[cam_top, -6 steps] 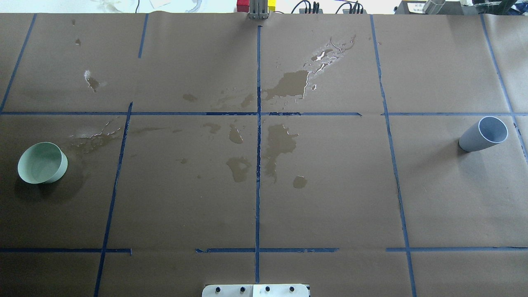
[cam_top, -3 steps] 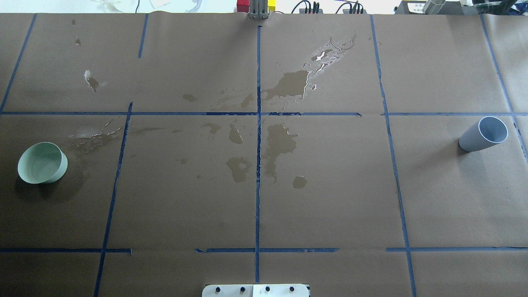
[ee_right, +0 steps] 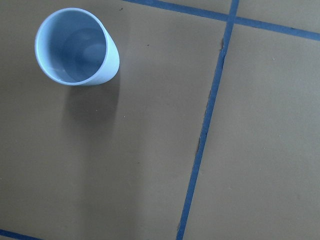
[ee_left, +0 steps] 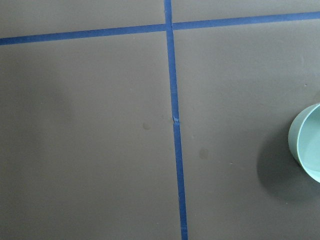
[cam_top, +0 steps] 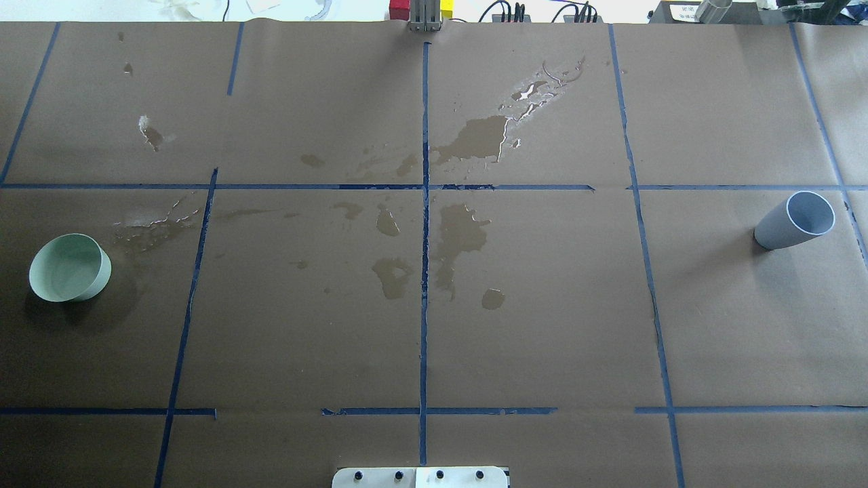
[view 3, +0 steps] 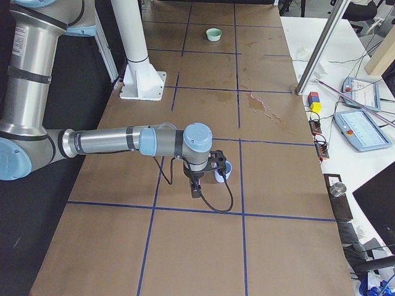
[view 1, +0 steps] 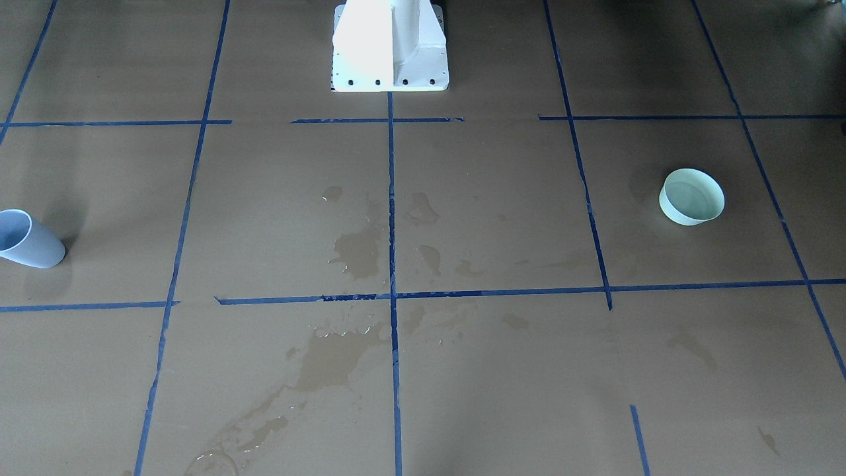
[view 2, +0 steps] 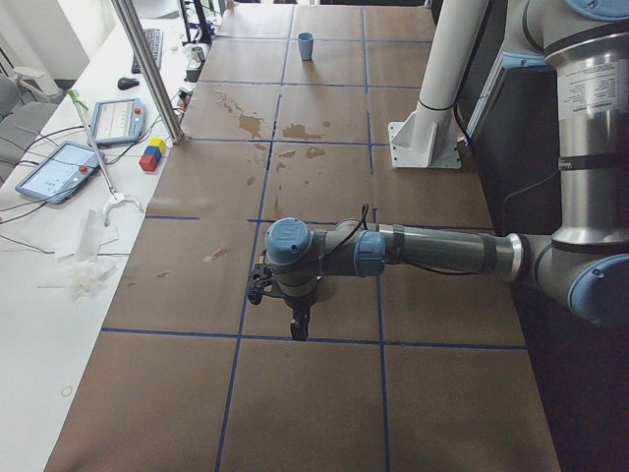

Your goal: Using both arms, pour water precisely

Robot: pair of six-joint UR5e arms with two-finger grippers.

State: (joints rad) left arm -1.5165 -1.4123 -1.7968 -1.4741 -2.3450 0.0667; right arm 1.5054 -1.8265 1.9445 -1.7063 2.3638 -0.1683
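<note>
Water (ee_right: 82, 52) low inside blue cup (cam_top: 793, 220), standing near right edge of bench (cam_top: 542, 325). Pale green bowl (cam_top: 68, 268) near left edge, well apart from cup. Left gripper (view 2: 298, 332) pointing down over brown paper near left edge; cannot tell how wide its jaws stand, but holding nothing. Right gripper (view 3: 196, 191) pointing down just beside cup; spread likewise impossible to tell. Wet stains (cam_top: 468, 139) around bench middle.
</note>
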